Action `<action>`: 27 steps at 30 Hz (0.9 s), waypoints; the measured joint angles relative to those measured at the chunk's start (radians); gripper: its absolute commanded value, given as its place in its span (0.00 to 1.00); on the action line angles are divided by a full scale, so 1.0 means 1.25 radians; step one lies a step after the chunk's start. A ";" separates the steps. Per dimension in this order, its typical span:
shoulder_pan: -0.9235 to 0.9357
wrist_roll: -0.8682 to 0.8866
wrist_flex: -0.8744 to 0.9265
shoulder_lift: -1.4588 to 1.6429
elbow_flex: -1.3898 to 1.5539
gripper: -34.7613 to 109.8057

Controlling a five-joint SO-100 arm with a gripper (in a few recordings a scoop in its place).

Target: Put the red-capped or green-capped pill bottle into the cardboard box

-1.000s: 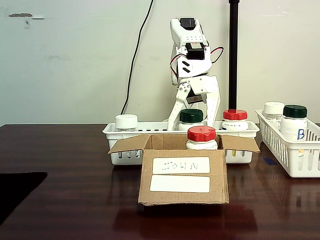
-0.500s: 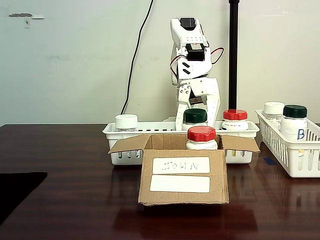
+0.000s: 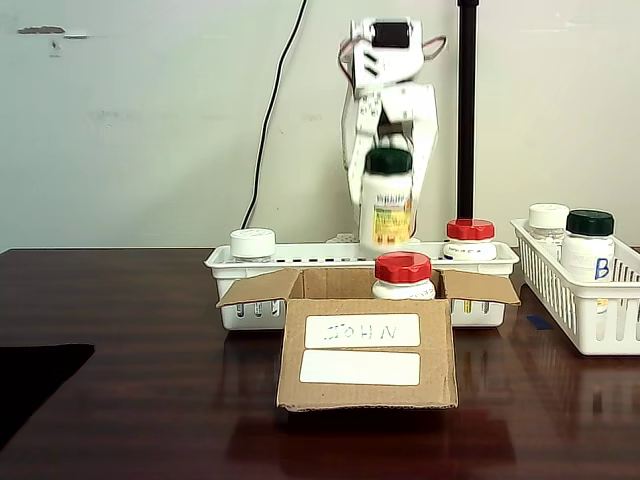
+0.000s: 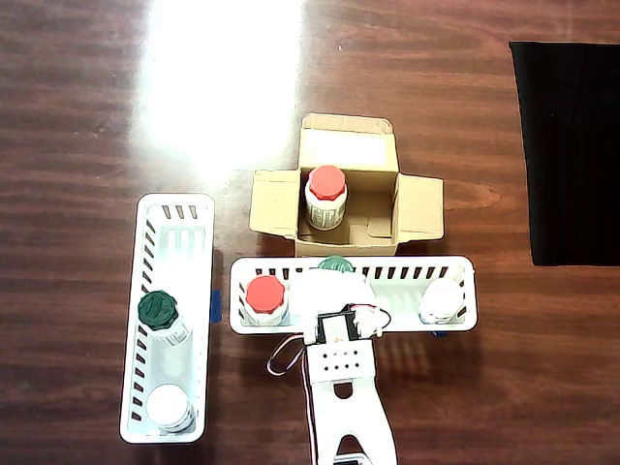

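My gripper is shut on a green-capped pill bottle and holds it upright in the air, above the long white basket and just behind the cardboard box. From overhead, the bottle's green cap peeks out past the gripper at the basket's rim nearest the cardboard box. One red-capped bottle stands inside the open box. Another red-capped bottle stands in the basket.
A white-capped bottle stands at the basket's other end. A second white basket to the side holds a green-capped bottle and a white-capped one. A black mat lies at the table's edge.
The gripper closed on the green-capped bottle in the basket and lifted it straight up, barely clear of the basket. The box and other bottles have not moved.
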 measured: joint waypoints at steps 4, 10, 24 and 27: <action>0.034 0.005 0.079 -0.080 -0.163 0.24; 0.097 0.006 0.157 -0.331 -0.469 0.24; 0.151 -0.039 0.337 -1.037 -1.281 0.24; 0.142 -0.049 0.373 -1.108 -1.433 0.24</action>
